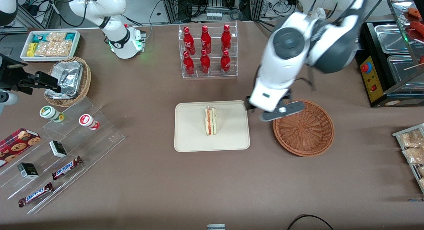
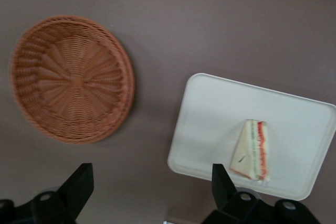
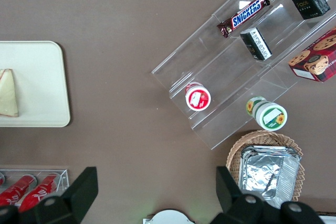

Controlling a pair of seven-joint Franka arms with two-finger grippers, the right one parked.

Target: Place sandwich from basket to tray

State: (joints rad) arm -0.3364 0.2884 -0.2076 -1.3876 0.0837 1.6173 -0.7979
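The sandwich (image 1: 210,120) (image 2: 253,149), a pale bread wedge with a red and green filling edge, lies on the cream tray (image 1: 192,130) (image 2: 220,114) at mid-table. The reddish-brown wicker basket (image 1: 303,128) (image 2: 71,80) sits beside the tray, toward the working arm's end, with nothing in it. My gripper (image 1: 263,113) (image 2: 152,190) hangs high over the strip of table between tray and basket. It is open, and only bare tabletop shows between its black fingers (image 2: 79,184).
A clear rack of red bottles (image 1: 207,51) stands farther from the front camera than the tray. Toward the parked arm's end are a tan basket of foil packets (image 1: 68,81), a white snack tub (image 1: 49,44) and acrylic steps with Snickers bars (image 1: 66,167). A hot-food case (image 1: 391,58) stands at the working arm's end.
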